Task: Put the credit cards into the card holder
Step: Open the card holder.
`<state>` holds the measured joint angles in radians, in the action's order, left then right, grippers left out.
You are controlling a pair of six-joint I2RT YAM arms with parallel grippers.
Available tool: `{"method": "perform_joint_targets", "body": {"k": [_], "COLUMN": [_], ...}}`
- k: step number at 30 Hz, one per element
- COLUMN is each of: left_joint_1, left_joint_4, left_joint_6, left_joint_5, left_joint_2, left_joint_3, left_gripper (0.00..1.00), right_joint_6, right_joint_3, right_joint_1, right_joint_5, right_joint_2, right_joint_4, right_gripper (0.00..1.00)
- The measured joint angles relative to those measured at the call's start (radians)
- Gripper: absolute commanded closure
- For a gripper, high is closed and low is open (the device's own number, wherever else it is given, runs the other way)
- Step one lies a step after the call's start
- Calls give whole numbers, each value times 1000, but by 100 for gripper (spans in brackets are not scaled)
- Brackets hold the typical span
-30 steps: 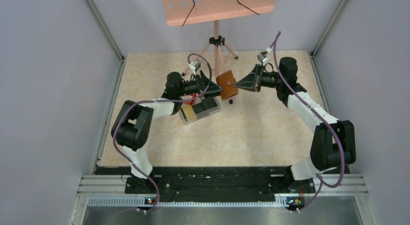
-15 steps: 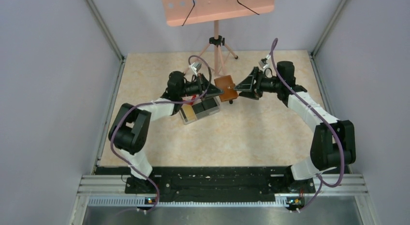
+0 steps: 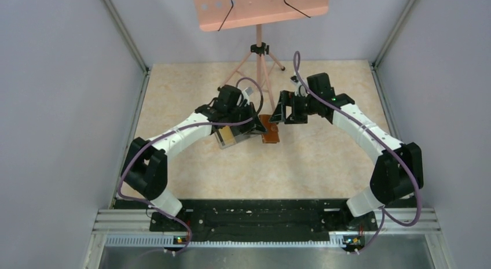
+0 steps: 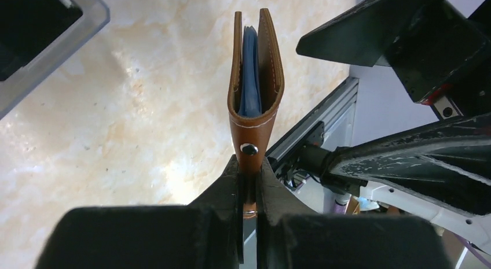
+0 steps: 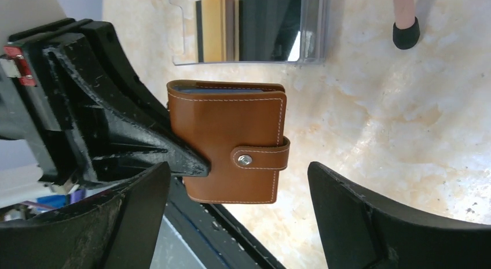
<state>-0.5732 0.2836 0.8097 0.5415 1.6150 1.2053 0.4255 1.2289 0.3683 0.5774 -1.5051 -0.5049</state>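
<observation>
The card holder (image 3: 270,130) is near the middle of the table (image 3: 312,165), just at the 3 o'clock side of a clear plastic box (image 3: 230,136), and the left gripper (image 3: 259,128) grips it from the 9 o'clock side. In the left wrist view it is seen edge on, its two brown leather faces slightly parted, with a blue card (image 4: 250,72) tucked between them. The left fingers (image 4: 231,188) are pressed together on its near end, right under a metal snap (image 4: 249,147). Whether its lower edge touches the table cannot be told. The right gripper (image 3: 282,114) is at about 1 o'clock of the card holder, tip pointing toward it. In the right wrist view its fingers (image 5: 136,217) stand wide apart at 9 and 3 o'clock of the orange-tan face, clear of the leather. The strap (image 5: 263,158) lies buttoned across that face's 3 o'clock edge. Beyond it, at 12 o'clock in the same view, the clear box holds a tan-yellow card (image 5: 217,26) beside a black card (image 5: 269,23), both lying flat. A music stand (image 3: 259,49) is at the table's 12 o'clock edge.
</observation>
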Motion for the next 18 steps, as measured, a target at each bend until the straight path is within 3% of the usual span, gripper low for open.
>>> {"method": "perform_joint_targets", "body": {"k": [11, 14, 18], "left_joint_1": [-3, -3, -4], "left_joint_4": [109, 132, 135], "left_joint_6": [-20, -20, -20], "left_joint_5": [-56, -61, -71], "left_joint_2": [0, 0, 0], "left_joint_3": [42, 42, 42], "left_gripper": [100, 100, 100], "right_joint_6": [-79, -85, -85], "right_joint_3": [30, 31, 51], "right_joint_1": [86, 99, 117], "right_joint_5": [-112, -119, -154], "right_joint_2": [-103, -113, -121], "right_joint_4": [-89, -92, -106], "right_gripper": [30, 44, 54]}}
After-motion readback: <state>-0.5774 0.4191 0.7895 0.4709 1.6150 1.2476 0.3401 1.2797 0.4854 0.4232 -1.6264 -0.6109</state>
